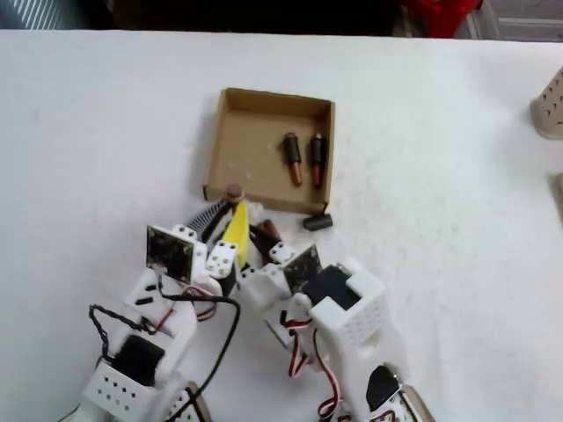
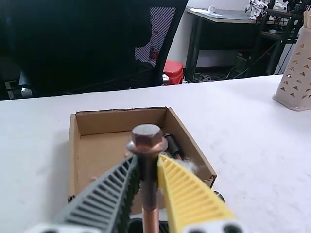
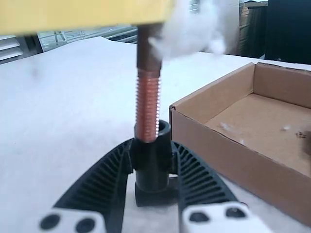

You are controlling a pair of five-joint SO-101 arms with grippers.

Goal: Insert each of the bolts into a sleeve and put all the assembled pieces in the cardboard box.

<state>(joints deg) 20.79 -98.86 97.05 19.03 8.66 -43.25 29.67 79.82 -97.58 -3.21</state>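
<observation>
My left gripper (image 2: 146, 162), with one grey and one yellow finger, is shut on a copper bolt (image 2: 147, 138) held upright, hex head up, just in front of the cardboard box (image 2: 77, 145). Below it, my right gripper (image 3: 151, 145) is shut on a black sleeve (image 3: 153, 167) held upright above the table. The bolt's threaded tip (image 3: 147, 107) hangs beside the sleeve's mouth. Two assembled pieces (image 1: 292, 158) (image 1: 318, 156) lie inside the box (image 1: 230, 141). One loose black sleeve (image 1: 318, 222) lies outside the box's near right corner.
A beige perforated holder (image 1: 550, 105) stands at the table's far right edge. Both arms crowd the near side of the table, just in front of the box's near wall (image 3: 218, 145). A tuft of white fluff (image 3: 187, 34) clings to the yellow finger.
</observation>
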